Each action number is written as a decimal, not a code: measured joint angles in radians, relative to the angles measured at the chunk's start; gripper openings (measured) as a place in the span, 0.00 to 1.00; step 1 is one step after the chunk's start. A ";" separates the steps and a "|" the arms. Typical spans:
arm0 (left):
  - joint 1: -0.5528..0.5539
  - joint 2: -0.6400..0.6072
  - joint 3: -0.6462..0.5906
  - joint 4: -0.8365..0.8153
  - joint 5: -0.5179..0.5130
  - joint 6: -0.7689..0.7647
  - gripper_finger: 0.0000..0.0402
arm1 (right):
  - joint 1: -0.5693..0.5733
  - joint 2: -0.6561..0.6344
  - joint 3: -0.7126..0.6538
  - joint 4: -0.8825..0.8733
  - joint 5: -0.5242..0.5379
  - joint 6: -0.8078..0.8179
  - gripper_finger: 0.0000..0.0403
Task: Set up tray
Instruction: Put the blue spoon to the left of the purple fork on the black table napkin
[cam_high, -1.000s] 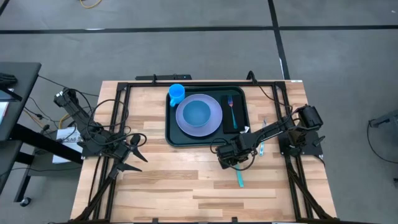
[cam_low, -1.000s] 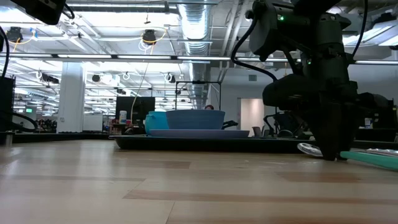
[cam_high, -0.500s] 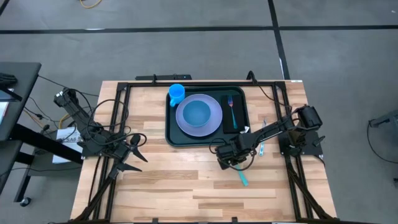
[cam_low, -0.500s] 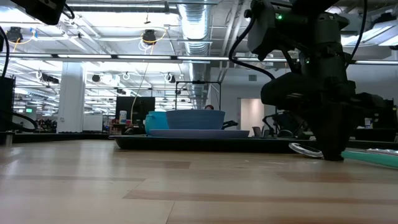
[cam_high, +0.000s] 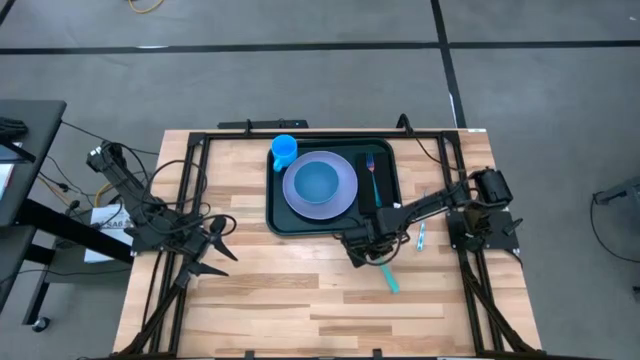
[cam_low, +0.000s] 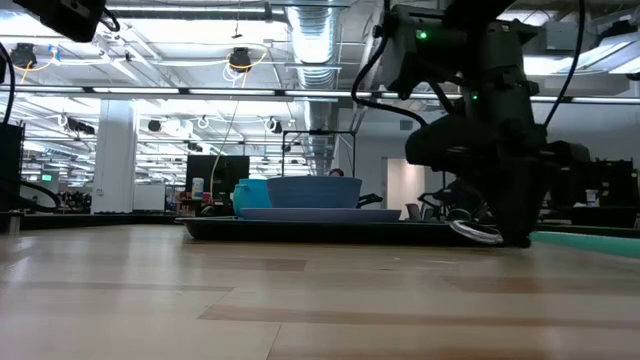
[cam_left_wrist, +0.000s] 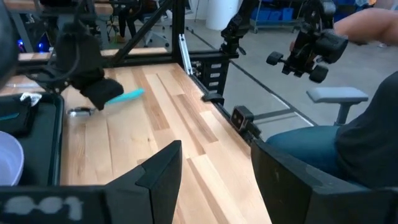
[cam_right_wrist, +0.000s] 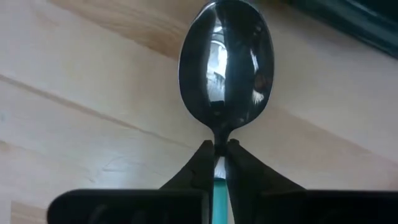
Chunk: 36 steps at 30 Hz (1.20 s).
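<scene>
The dark green tray (cam_high: 278, 205) lies at the table's far middle. On it are a lavender plate (cam_high: 320, 186), a blue cup (cam_high: 284, 150) and a teal-handled fork (cam_high: 372, 176). Just off the tray's near right corner, my right gripper (cam_high: 368, 246) points down and is shut on a spoon (cam_right_wrist: 225, 62). The spoon has a shiny bowl, and its teal handle (cam_high: 389, 280) trails toward the near edge. My left gripper (cam_high: 214, 246) waits open at the table's left, with nothing between its fingers. My right gripper pinches the spoon's thin neck (cam_right_wrist: 219, 138), where the metal bowl meets the teal handle, between its two fingertips (cam_right_wrist: 200, 167). The fingers come from above and lie across the spoon. The spoon sits about level, close over the wood; whether it touches the table I cannot tell.
Another teal-handled utensil (cam_high: 421, 236) lies on the wood to the right of the tray. Bare wood fills the table's near half. Black frame bars run along both sides of the table, and a person sits beyond the near right corner in the left wrist view.
My right gripper has shifted a little toward the table's left and the tray's near right corner, taking the spoon along. The teal handle has swung, so it now slants toward the near right instead of pointing straight at the near edge.
</scene>
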 joint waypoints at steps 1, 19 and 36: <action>0.000 0.000 -0.005 -0.002 0.000 0.000 0.45 | -0.005 0.000 0.003 -0.009 -0.002 -0.010 0.04; 0.000 -0.010 -0.012 0.041 -0.008 0.081 0.45 | -0.213 -0.142 0.142 -0.200 0.004 -0.129 0.05; 0.000 -0.295 -0.109 -0.049 -0.161 0.146 0.45 | -0.680 -0.128 0.140 -0.144 0.059 -0.426 0.03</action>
